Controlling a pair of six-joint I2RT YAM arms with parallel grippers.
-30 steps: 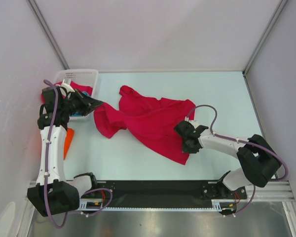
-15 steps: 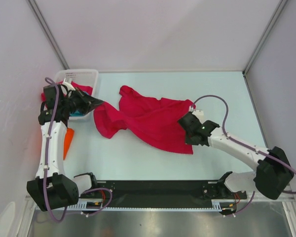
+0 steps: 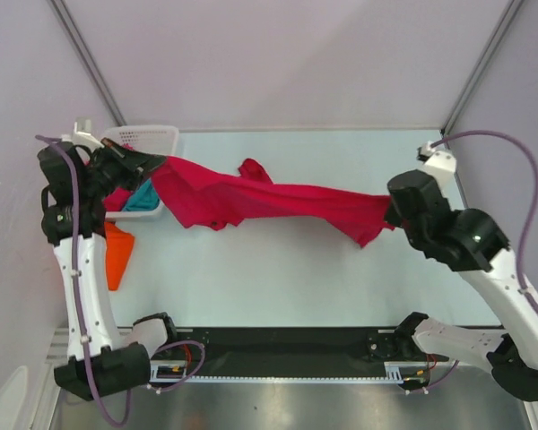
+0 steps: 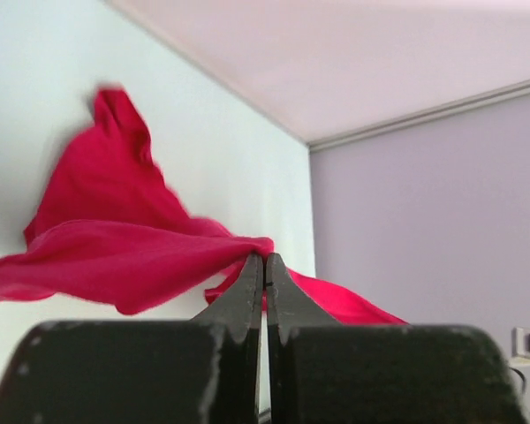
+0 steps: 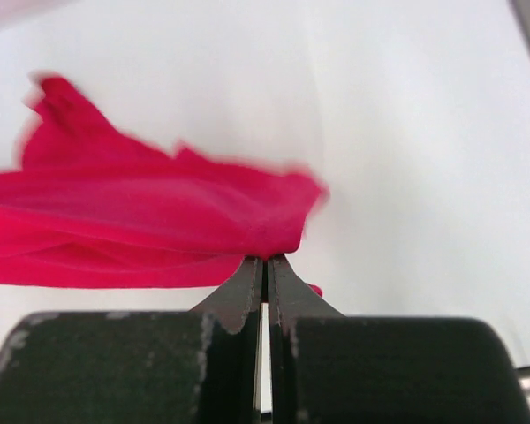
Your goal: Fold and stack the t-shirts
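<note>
A crimson-red t-shirt [image 3: 269, 204] hangs stretched in the air between my two grippers, sagging in loose folds over the table. My left gripper [image 3: 154, 165] is shut on its left end, above the basket's corner; the wrist view shows the cloth [image 4: 132, 256] pinched at the fingertips [image 4: 264, 259]. My right gripper [image 3: 390, 208] is shut on the right end, and its wrist view shows the cloth [image 5: 141, 230] bunched at the tips [image 5: 266, 259]. A teal t-shirt [image 3: 142, 198] and more red cloth [image 3: 118, 199] lie in the basket. An orange t-shirt [image 3: 117, 253] lies on the table in front of it.
The white lattice basket [image 3: 152, 136] stands at the table's far left corner. Grey walls close in on both sides and at the back. A black rail [image 3: 287, 340] with both arm bases runs along the near edge.
Both arms have risen and pulled apart. The red t-shirt, which lay crumpled on the table, is lifted and stretched between them. The right gripper closed on its right edge.
</note>
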